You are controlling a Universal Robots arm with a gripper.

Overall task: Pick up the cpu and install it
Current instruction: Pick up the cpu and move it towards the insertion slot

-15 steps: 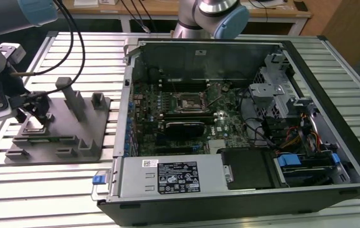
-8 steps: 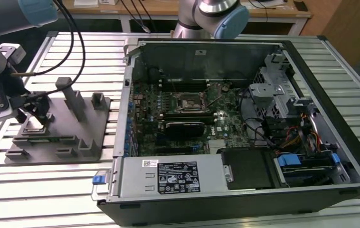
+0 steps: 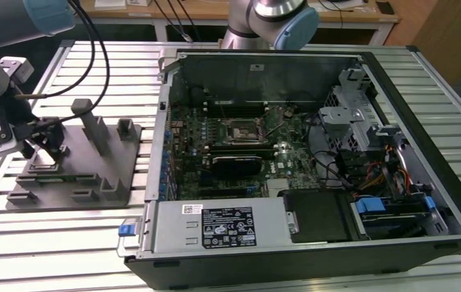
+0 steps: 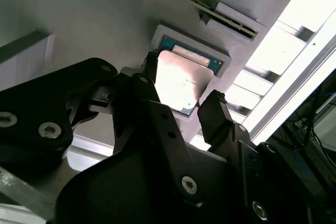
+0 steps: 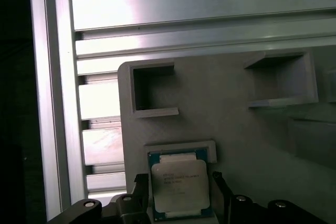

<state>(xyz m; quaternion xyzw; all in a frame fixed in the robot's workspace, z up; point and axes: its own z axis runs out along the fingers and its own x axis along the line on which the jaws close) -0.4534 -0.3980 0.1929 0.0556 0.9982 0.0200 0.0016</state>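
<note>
The cpu [image 5: 179,190] is a small square chip with a silvery top plate and a green edge. It lies in a shallow recess of the grey fixture plate [image 5: 231,114]. In both wrist views my gripper [image 5: 179,178] has one black finger beside each of two opposite edges of the cpu [image 4: 178,80], open around it. In the exterior view the gripper [image 3: 44,149] stands low over the fixture plate [image 3: 76,170] at that view's left. The black motherboard socket [image 3: 239,131] sits inside the open computer case [image 3: 425,152], far from the gripper.
Upright grey posts [image 3: 92,125] rise from the fixture plate close beside the gripper. The slatted metal table [image 3: 68,243] carries both fixture and case. Drive bays, cables [image 3: 368,176] and a power supply [image 3: 214,228] crowd the case.
</note>
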